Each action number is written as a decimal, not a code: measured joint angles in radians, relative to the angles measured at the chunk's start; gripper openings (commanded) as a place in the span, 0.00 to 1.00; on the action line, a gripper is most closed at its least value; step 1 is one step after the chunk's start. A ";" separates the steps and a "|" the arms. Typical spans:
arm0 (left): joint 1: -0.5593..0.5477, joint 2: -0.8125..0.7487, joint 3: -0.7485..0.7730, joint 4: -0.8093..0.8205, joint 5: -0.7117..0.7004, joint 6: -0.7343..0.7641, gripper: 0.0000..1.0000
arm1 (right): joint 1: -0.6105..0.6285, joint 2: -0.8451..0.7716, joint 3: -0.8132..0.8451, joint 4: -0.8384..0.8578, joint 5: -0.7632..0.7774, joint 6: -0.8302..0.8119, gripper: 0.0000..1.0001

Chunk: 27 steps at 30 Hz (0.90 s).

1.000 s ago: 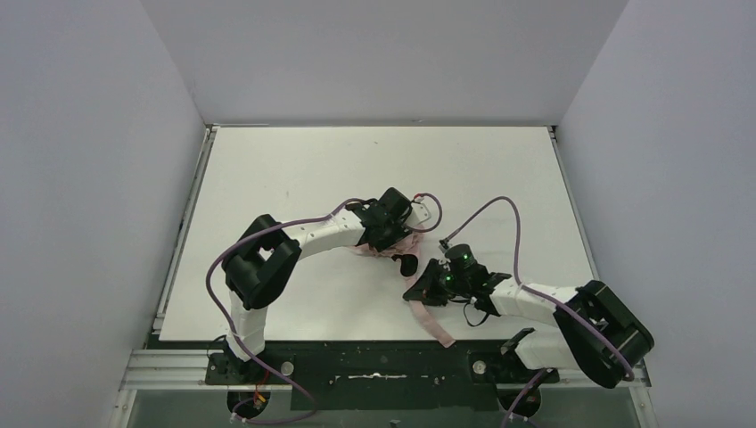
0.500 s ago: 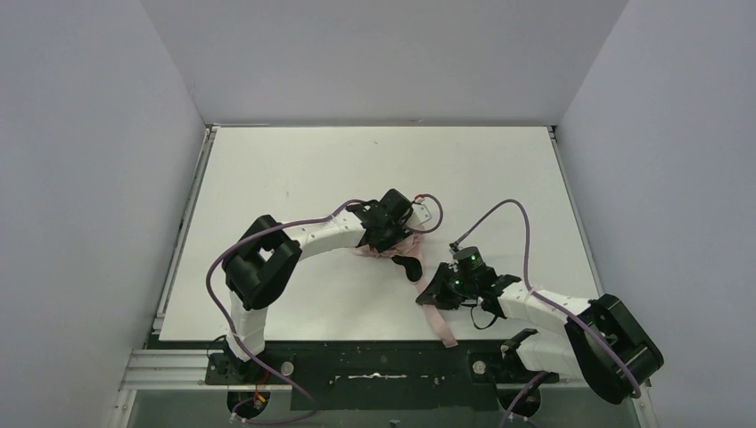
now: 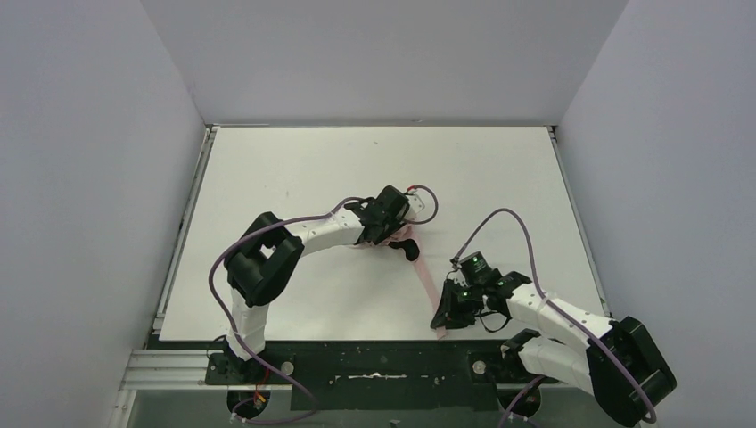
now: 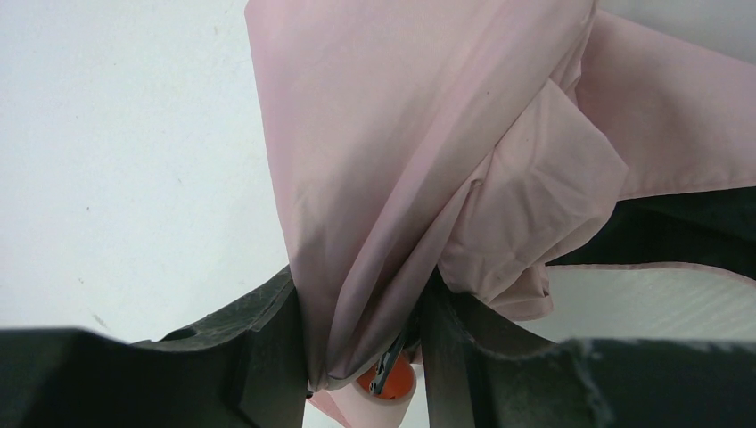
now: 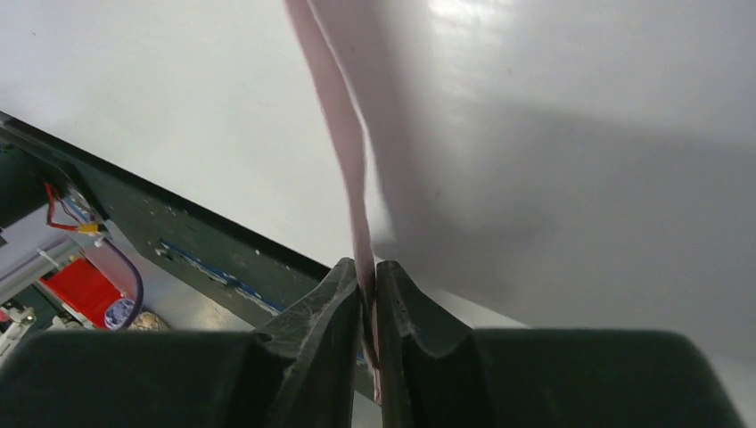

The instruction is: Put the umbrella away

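White desk (image 3: 294,169) inside pale grey walls: the pale pink fabric compact umbrella (image 4: 401,134) lies near the middle, its bunched canopy clamped in the left pincer (image 4: 365,321). Its long pink strap (image 5: 343,152) runs toward the near edge, pinched between the right pincer (image 5: 367,294) fingers.

No text, label, brand or number can be read anywhere.
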 measured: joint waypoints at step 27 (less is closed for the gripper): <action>-0.019 0.008 -0.006 0.016 -0.065 0.021 0.00 | 0.059 -0.097 -0.061 0.048 -0.129 0.079 0.00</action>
